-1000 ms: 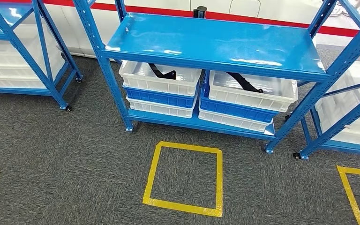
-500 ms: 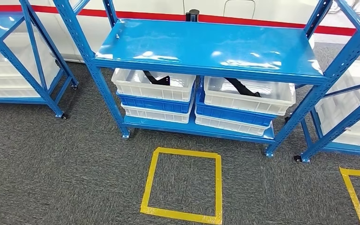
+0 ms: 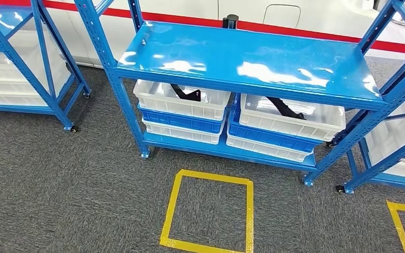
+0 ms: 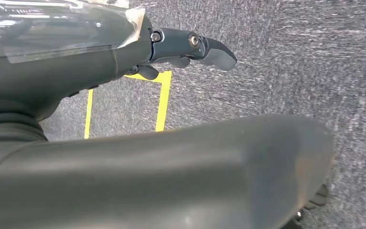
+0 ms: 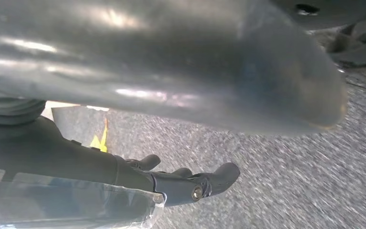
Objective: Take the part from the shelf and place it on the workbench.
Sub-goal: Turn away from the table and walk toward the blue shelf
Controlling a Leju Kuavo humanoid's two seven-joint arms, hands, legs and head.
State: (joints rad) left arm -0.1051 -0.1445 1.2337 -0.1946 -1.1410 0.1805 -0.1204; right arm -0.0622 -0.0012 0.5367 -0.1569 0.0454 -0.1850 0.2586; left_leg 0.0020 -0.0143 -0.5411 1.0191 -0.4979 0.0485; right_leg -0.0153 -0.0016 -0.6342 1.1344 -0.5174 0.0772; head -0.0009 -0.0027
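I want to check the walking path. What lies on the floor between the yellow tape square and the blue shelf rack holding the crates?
In the head view, only bare grey carpet lies between the yellow tape square and the blue shelf rack.

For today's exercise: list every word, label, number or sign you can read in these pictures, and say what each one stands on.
None: no readable text shows on the blue metal shelf rack, the white plastic bins, the yellow tape square on the grey carpet, or the robot's hands.
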